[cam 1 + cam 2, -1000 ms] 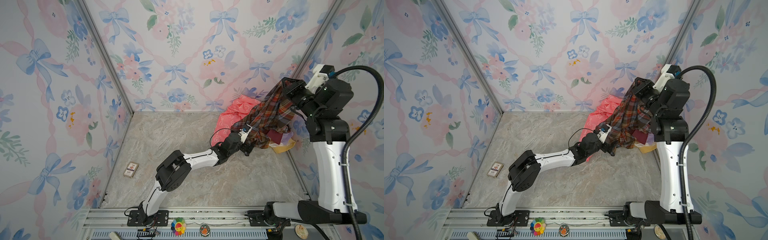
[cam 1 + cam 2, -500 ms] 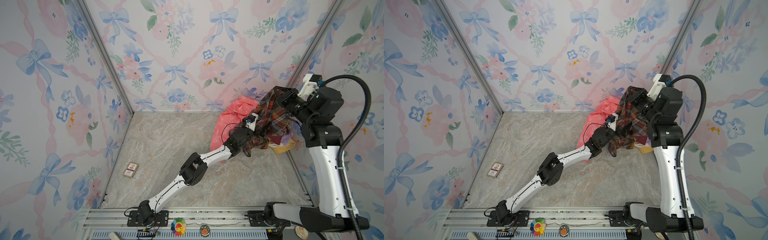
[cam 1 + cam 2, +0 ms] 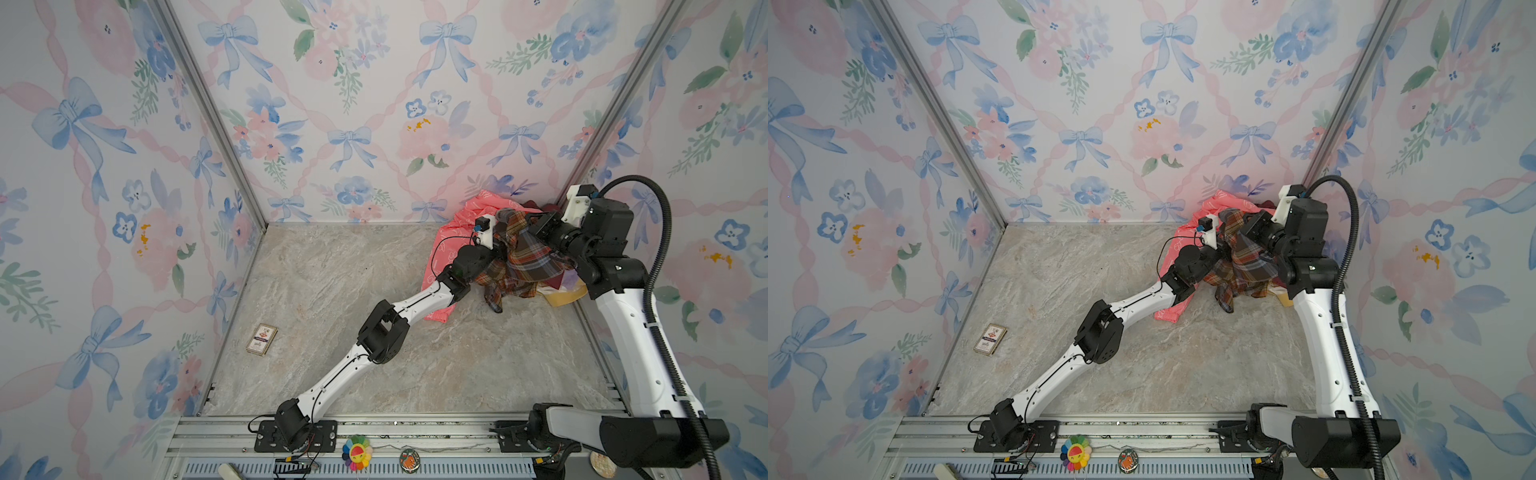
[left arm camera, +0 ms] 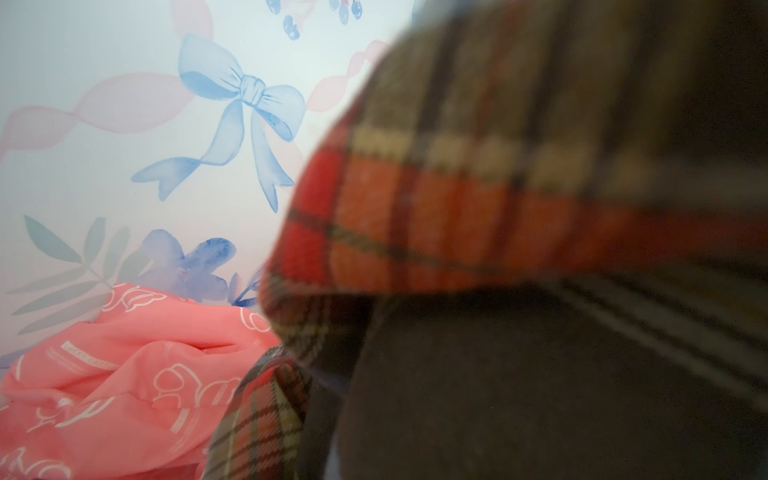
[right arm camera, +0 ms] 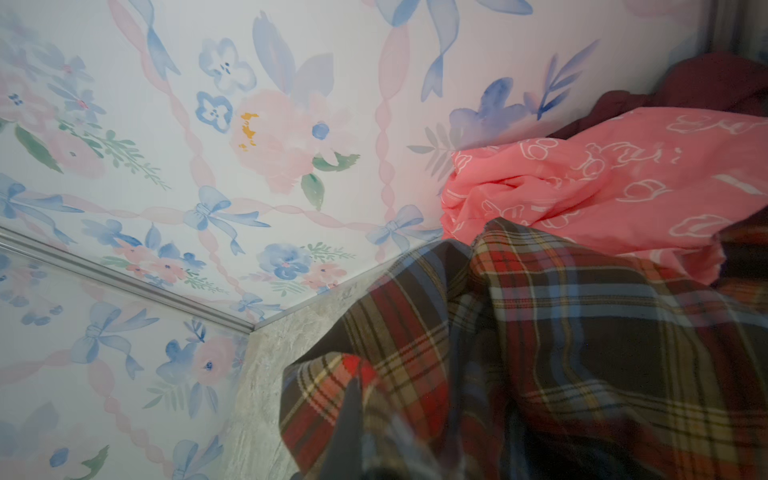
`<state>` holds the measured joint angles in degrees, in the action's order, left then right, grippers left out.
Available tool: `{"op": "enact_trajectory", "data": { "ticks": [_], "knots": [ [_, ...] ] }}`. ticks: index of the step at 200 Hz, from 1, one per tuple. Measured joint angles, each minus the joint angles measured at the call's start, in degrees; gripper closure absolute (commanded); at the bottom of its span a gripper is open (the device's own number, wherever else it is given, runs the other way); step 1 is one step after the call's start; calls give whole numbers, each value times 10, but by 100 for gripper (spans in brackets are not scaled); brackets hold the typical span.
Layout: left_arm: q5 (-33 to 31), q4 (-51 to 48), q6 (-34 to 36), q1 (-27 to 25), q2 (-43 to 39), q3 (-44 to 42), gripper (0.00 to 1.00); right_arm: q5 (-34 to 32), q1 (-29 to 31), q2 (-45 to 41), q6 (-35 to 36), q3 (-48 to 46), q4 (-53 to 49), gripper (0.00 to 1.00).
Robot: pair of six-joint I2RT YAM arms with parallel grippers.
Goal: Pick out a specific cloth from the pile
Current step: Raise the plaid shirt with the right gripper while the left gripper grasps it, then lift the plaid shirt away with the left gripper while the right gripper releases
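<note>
In a top view, the right gripper [image 3: 530, 228] is holding its jaws closed on a bunched upper part of the cloth [image 3: 528, 266]. The plaid fabric is hanging down from that gripper and spilling onto the floor below it. The left gripper [image 3: 498, 246] is reaching in from the opposite side, just beside the right one, and its tip is sinking into the same folds. Its jaws are closed, but the fabric is hiding whether they are pinching any of it. The pile [image 3: 557, 286] is lying under and behind both grippers, and the pink jacket [image 3: 457, 220] is sitting right behind the left one.

In a top view, the cloth [image 3: 1246, 266] is again draping from the right gripper [image 3: 1246, 226], and the left gripper [image 3: 1219, 245] is pressing against its side.

In the left wrist view, blurred plaid folds [image 4: 457, 187] are crowding right up to the camera and covering the fingers. The pink jacket [image 4: 124, 374] is lying just beyond them.

In the right wrist view, the cloth [image 5: 540, 332] is gathering at the gripper's tip. The pink jacket [image 5: 602, 178] is lying just past it, and a maroon garment [image 5: 706, 83] is showing farther off against the wall.
</note>
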<state>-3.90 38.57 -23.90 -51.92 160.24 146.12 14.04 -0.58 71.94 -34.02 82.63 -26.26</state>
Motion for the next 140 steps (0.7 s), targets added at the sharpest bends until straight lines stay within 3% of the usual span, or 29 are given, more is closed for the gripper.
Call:
{"op": "enact_trajectory", "data": {
  "ticks": [8,29,61,104,140],
  "knots": [
    [1,-12,-5,-3,-10,-4,100,-13,-3,0,12,-12,-9,96],
    [13,-30,-25,-11,-37,-5,100,-47,-18,-4,34,-47,-22,68],
    [31,-46,-38,-24,-78,-6,100,-77,-58,-40,33,-113,-24,40],
    [56,-63,-36,-33,-128,-7,100,-100,-76,-98,35,-135,2,23],
    [76,-70,-23,-36,-171,-9,100,-101,-80,-121,41,-147,32,18]
  ]
}}
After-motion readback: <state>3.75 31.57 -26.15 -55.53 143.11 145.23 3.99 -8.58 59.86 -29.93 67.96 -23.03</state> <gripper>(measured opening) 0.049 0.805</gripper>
